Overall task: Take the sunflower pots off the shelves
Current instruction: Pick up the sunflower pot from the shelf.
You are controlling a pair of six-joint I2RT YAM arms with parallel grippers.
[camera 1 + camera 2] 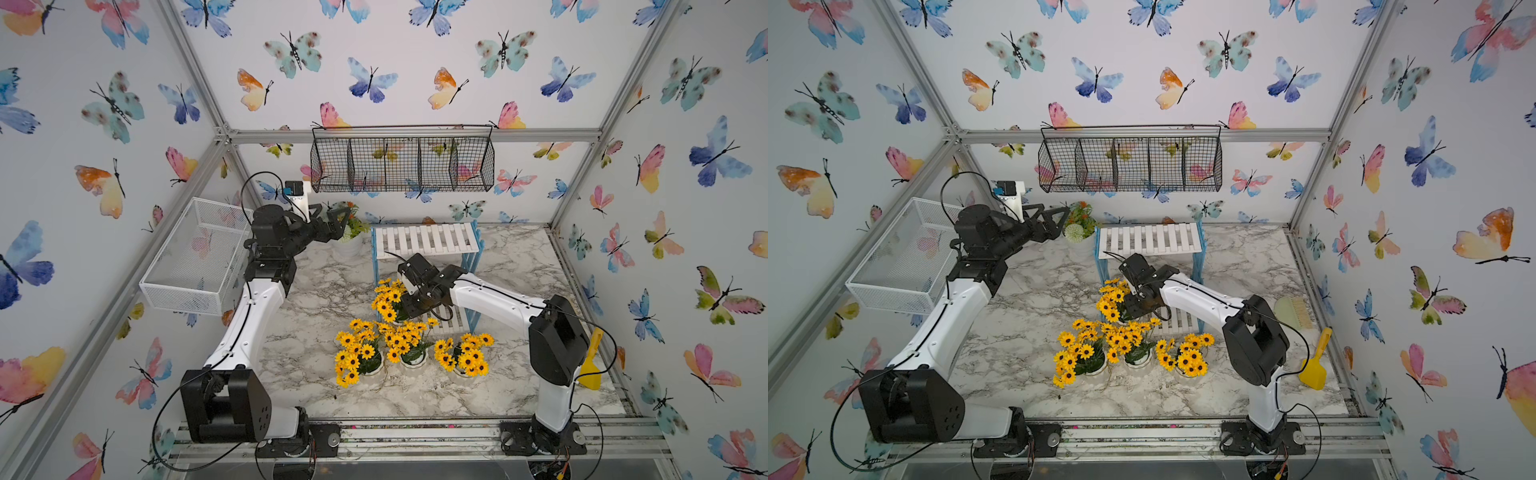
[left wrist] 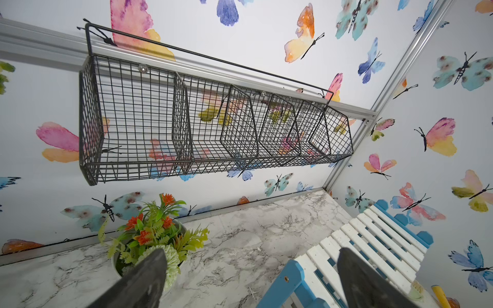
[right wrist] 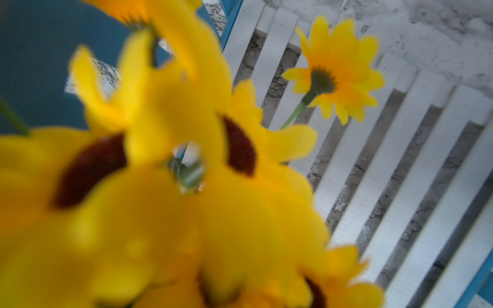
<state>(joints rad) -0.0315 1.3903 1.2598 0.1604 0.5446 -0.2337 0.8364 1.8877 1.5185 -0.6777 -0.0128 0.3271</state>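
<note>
The shelves (image 1: 428, 240) stand at the back middle of the marble table, with a bare top board. Three sunflower pots (image 1: 359, 353) (image 1: 405, 343) (image 1: 465, 355) stand in a row on the table in front of them. A fourth sunflower pot (image 1: 388, 299) is at the left end of the lower board (image 3: 400, 160). My right gripper (image 1: 401, 309) is sunk into that bunch and shut on it; blurred yellow blooms (image 3: 173, 186) hide its fingers. My left gripper (image 2: 253, 280) hangs open and empty, high at the back left.
A white pot with orange flowers (image 2: 149, 234) stands just left of the shelves, under my left gripper. A black wire basket (image 1: 403, 164) hangs on the back wall, a white mesh basket (image 1: 195, 257) on the left wall. At the right edge lie a yellow scoop (image 1: 592, 365) and a brush (image 1: 1293, 311).
</note>
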